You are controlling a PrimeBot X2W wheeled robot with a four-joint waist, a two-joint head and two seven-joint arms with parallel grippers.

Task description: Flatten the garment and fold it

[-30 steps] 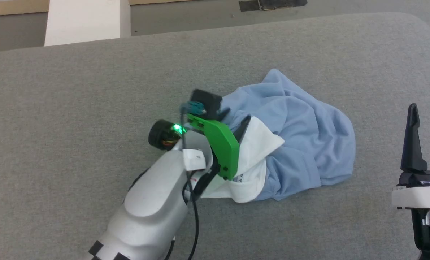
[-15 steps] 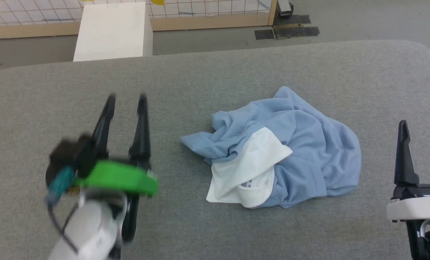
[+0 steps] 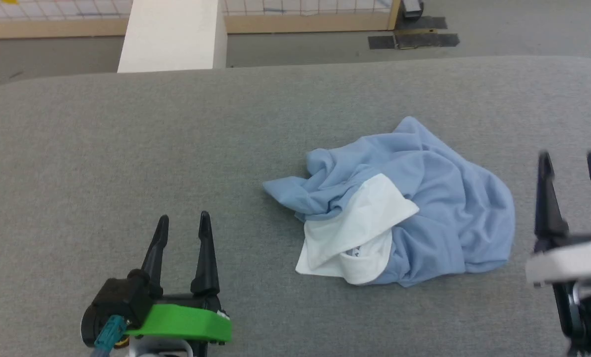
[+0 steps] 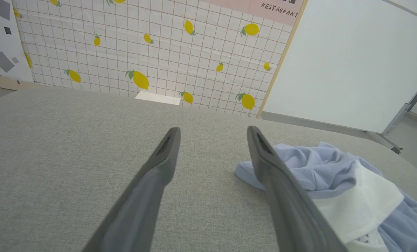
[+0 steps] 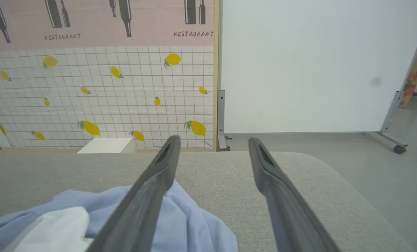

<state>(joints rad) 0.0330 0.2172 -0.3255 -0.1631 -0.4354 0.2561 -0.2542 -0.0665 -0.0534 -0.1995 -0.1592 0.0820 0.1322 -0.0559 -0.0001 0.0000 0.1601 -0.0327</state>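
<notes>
Withdrawn from over the crumpled light blue cotton garment, where it was lowered a second ago, the left gripper, with long dark fingers and a green bracket, is now seen at the lower left of the head view, well apart from the cloth. A blue flap has been drawn out at the heap's left side since then, and the whole view has been shifted by the camera.

The left gripper's fingers are spread wide and nothing is held or touched; bare grey fabric-covered table is seen between them in the left wrist view. The right gripper, at the right edge, is likewise spread and empty, near the garment but apart from it.

The garment is bunched right of centre, with a plain white cloth folded over its lower left part. Small dark print on that cloth cannot be read. The right gripper is blurred and cut off by the frame edges.
</notes>
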